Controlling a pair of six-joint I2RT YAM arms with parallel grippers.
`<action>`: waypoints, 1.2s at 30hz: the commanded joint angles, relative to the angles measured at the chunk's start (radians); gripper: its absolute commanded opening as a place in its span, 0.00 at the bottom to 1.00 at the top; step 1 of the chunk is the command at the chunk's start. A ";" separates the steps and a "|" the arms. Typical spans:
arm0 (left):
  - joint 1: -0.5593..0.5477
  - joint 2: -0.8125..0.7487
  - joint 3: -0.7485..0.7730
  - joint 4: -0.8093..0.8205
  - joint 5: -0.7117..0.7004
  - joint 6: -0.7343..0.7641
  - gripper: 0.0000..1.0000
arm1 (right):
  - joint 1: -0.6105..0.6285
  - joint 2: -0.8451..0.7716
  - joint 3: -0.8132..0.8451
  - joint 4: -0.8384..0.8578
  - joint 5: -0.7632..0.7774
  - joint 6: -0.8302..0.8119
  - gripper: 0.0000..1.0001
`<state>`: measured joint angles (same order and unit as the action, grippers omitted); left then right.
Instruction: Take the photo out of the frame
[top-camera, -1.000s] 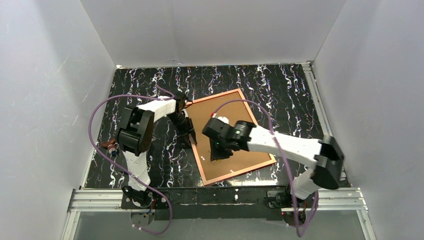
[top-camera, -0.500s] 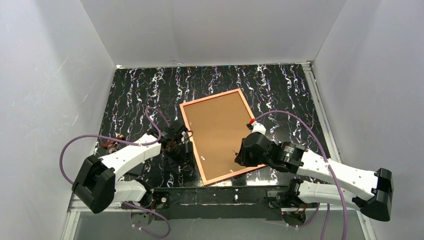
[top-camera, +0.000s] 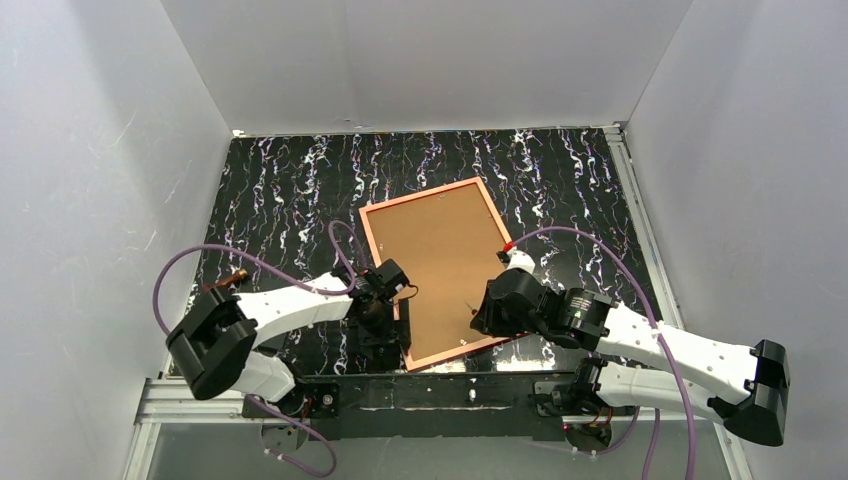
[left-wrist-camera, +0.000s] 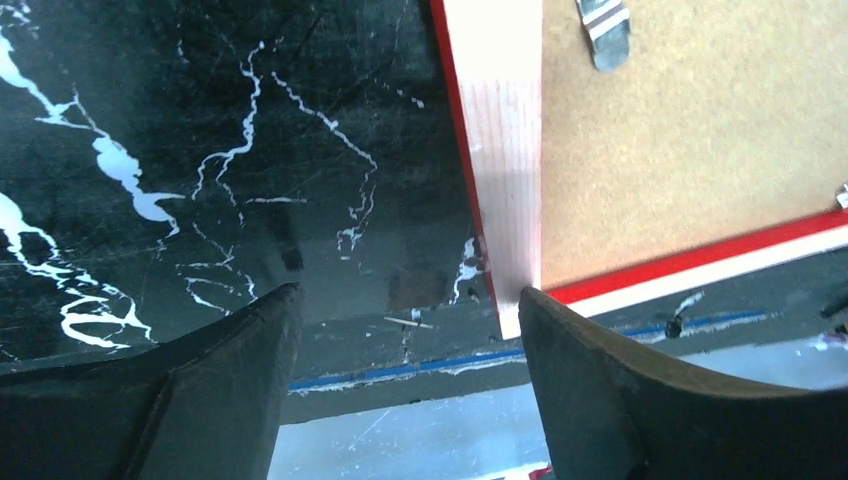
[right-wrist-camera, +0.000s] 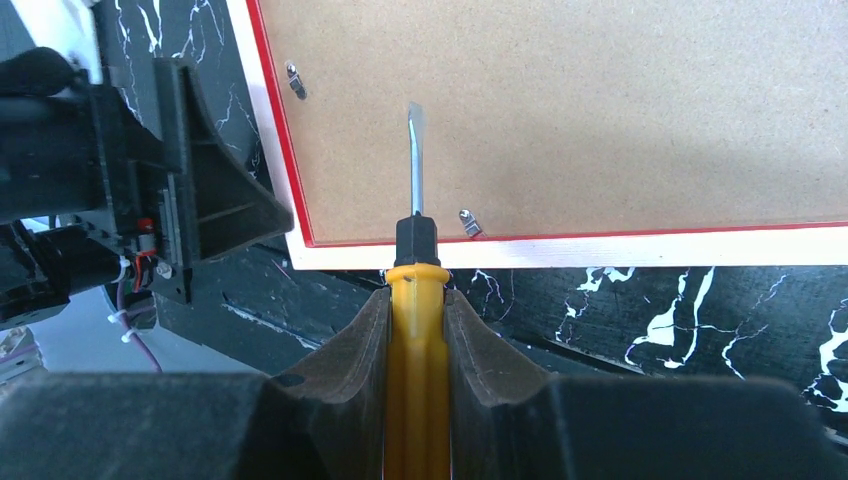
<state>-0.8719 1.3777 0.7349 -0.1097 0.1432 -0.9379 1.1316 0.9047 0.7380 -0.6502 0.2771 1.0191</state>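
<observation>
Two states were noted: left end effector (left-wrist-camera: 405, 300) spread apart at the frame's (left-wrist-camera: 505, 150) near left corner, right end effector (right-wrist-camera: 415, 296) clamped on a yellow screwdriver (right-wrist-camera: 415, 360).

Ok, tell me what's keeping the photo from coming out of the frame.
The brown backing board covers it, pinned under small metal tabs along the rim of the frame. The photo itself cannot be seen. The right gripper holds a screwdriver, tip over the board near one tab.

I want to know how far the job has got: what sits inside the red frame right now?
A brown backing board fills the frame, with small metal clips at its edge. No photo shows; anything beneath the board is covered.
</observation>
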 joint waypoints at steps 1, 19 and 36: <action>-0.038 0.084 0.042 -0.090 -0.069 -0.074 0.74 | -0.001 -0.016 -0.007 0.050 -0.007 0.020 0.01; -0.066 0.204 0.120 -0.212 -0.128 -0.037 0.46 | -0.001 -0.008 -0.034 0.074 -0.019 0.023 0.01; 0.191 0.505 0.543 -0.684 -0.246 0.642 0.00 | -0.001 -0.022 -0.051 0.087 -0.004 0.016 0.01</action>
<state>-0.6922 1.8015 1.1130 -0.4450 0.1101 -0.6113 1.1316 0.8833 0.7013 -0.6022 0.2592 1.0264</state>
